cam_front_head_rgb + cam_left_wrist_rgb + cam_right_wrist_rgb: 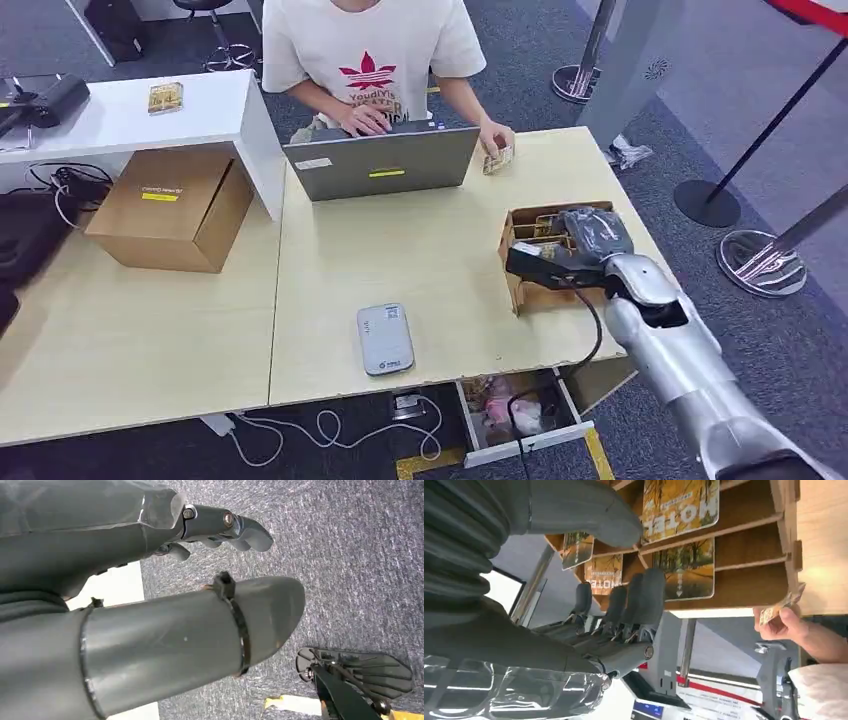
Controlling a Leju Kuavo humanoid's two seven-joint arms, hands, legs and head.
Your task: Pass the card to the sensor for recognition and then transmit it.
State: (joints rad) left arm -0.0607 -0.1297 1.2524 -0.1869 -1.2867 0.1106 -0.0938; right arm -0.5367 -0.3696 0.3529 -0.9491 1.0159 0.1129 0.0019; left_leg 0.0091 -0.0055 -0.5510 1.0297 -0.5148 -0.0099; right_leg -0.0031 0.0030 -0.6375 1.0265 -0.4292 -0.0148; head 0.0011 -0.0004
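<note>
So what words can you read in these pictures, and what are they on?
"MOTEL": on the cards in the wooden card box, seen turned in the right wrist view, just beyond the right hand.
Shirt print: red letters under a red leaf logo, partly hidden, not readable.
Yellow labels on the laptop and the cardboard box: too small.
Grey sensor markings: too small.

My right arm [670, 350] reaches forward from the lower right, bent slightly at the wrist. My right hand [624, 600] is spread, thumb apart from the straight dark fingers [644, 597], holding nothing. My left hand [220, 527] hangs low, fingers loosely curled, gripping nothing.
</note>
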